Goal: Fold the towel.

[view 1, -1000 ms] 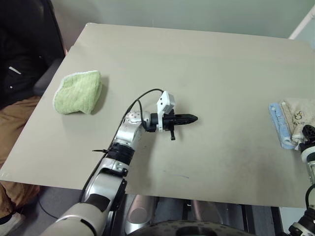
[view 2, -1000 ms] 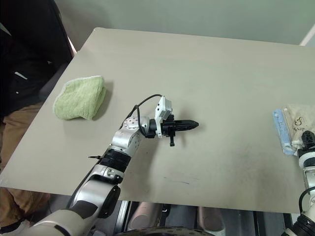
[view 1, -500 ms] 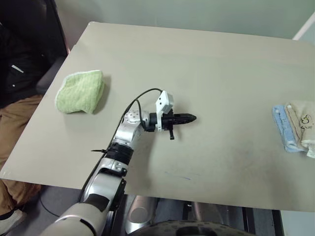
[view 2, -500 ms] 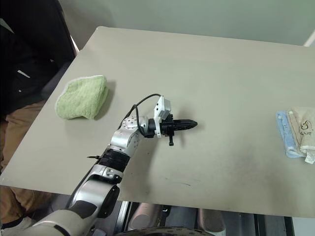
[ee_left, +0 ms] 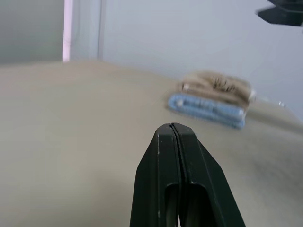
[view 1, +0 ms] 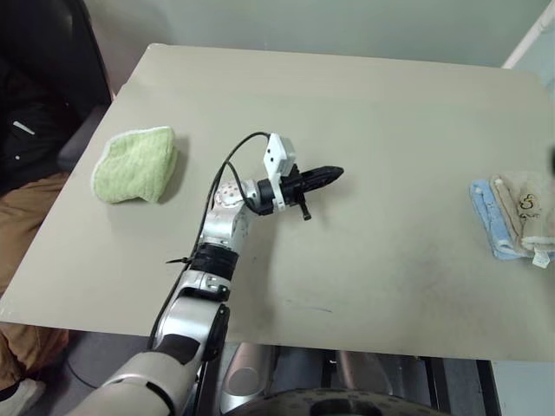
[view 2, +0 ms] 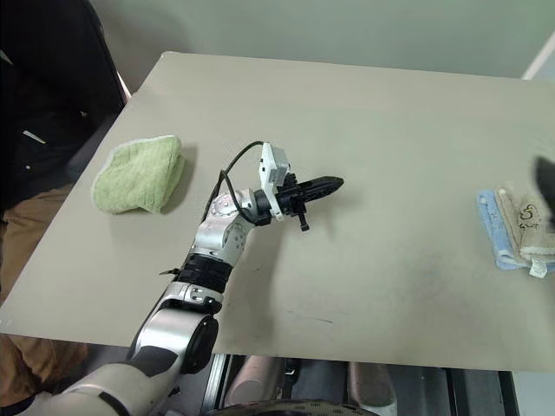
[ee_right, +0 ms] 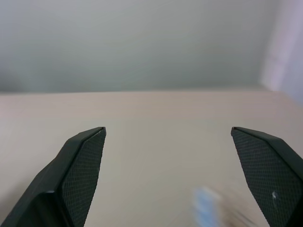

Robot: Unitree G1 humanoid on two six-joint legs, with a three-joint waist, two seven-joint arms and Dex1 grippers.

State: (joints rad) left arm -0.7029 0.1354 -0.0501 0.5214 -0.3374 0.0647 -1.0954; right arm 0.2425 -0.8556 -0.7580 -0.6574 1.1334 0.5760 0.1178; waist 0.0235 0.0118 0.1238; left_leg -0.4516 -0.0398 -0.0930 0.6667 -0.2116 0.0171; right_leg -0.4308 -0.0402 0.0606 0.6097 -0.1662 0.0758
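Observation:
The beige towel [view 1: 526,212] lies folded at the table's right edge, partly on top of a light blue cloth [view 1: 486,217]; both also show ahead of the fingers in the left wrist view, towel [ee_left: 215,85] over blue cloth [ee_left: 203,106]. My left gripper [view 1: 334,175] is shut and empty, hovering over the middle of the table and pointing right toward the towel; its fingers [ee_left: 161,156] are pressed together. My right gripper [ee_right: 168,130] is wide open with nothing between its fingers, and shows as a dark blur [view 2: 545,178] just above the towel.
A folded light green cloth [view 1: 134,165] rests near the table's left edge. The beige table [view 1: 390,113] is bare between the cloths. A person in dark clothing and tan trousers [view 1: 22,217] sits beside the table's left edge.
My right gripper left its spot at the near side of the towel stack and rose; it is now a blur above the towel. The left gripper lifted a little and tilted upward.

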